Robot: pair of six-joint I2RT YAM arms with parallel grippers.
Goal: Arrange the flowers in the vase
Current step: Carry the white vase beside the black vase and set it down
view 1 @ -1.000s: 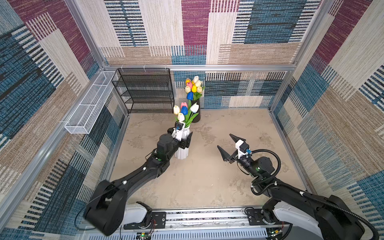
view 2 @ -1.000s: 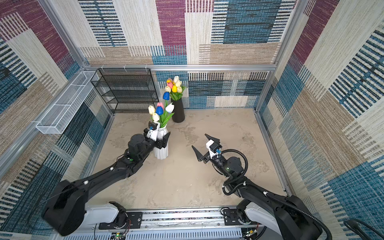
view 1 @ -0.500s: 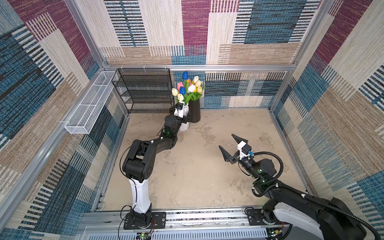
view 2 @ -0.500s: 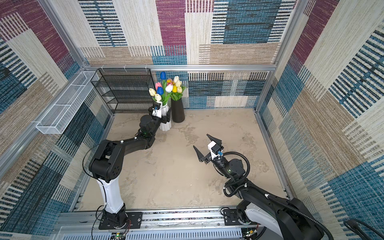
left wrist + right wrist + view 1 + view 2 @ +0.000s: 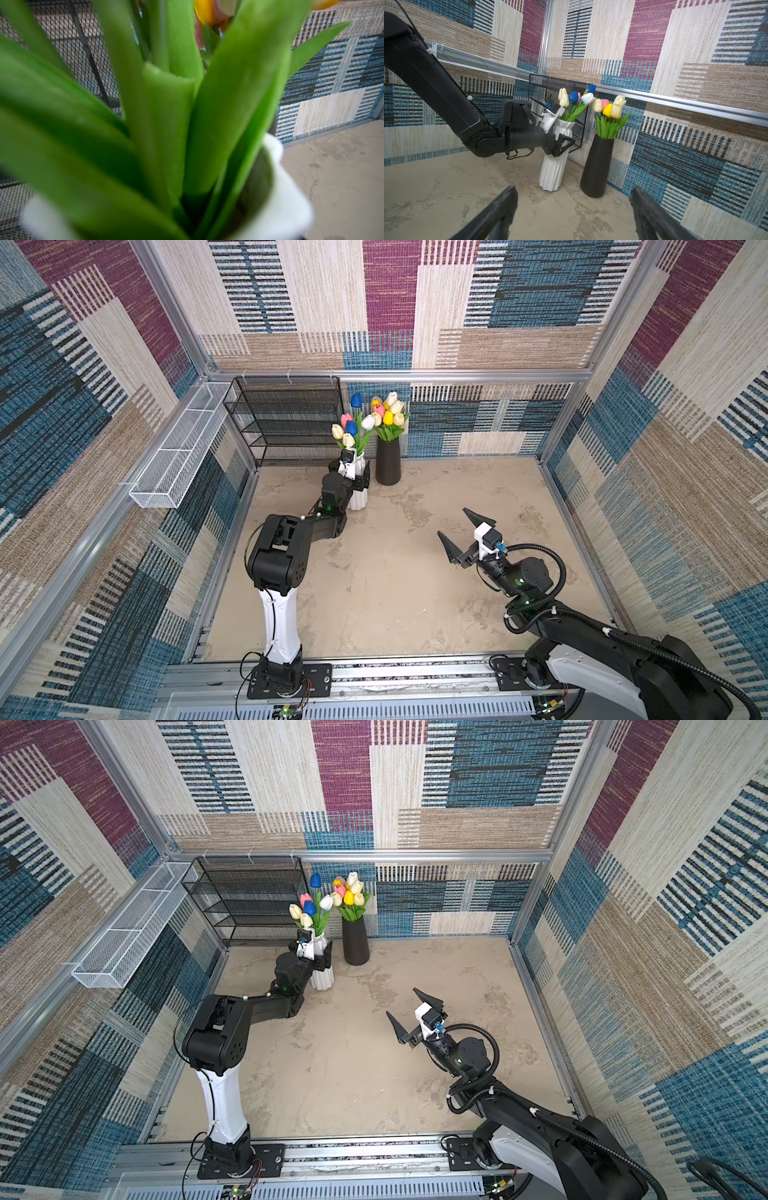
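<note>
Left gripper [image 5: 561,143] jaws clasp the white ribbed vase [image 5: 552,172] just beside the black tapered vase [image 5: 596,166]; a skewed release could topple either. Right gripper [image 5: 453,522] jaws gape empty.

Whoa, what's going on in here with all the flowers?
The left gripper is clamped around a white vase of tulips. The vase stands at the back of the table, beside a black vase that is also full of tulips. The right gripper hangs open and empty over the middle. No tulips lie loose, so the arranging looks about done.
</note>
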